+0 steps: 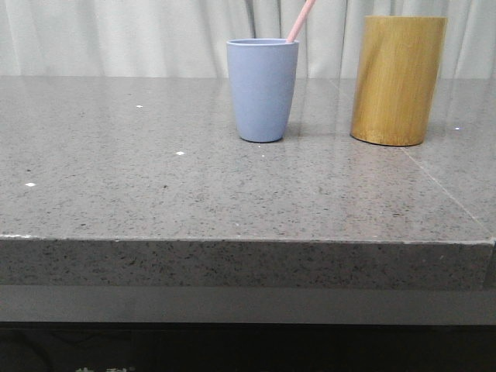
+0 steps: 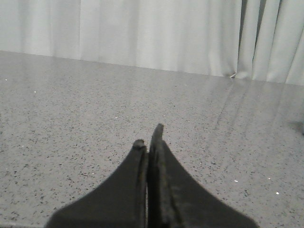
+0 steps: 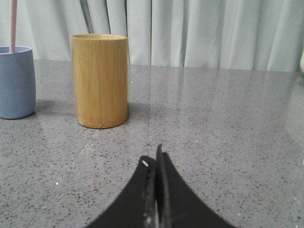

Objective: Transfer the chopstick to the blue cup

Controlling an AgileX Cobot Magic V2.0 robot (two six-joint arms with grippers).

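The blue cup stands upright at the back middle of the table. A pale pink chopstick leans out of it, tilted right, its top cut off by the frame. The right wrist view shows the cup and the chopstick at its edge. My left gripper is shut and empty over bare table. My right gripper is shut and empty, low over the table, well short of the cups. Neither gripper shows in the front view.
A taller yellow-brown bamboo holder stands right of the blue cup; it also shows in the right wrist view. White curtains hang behind the grey speckled table. The table's front edge crosses the front view.
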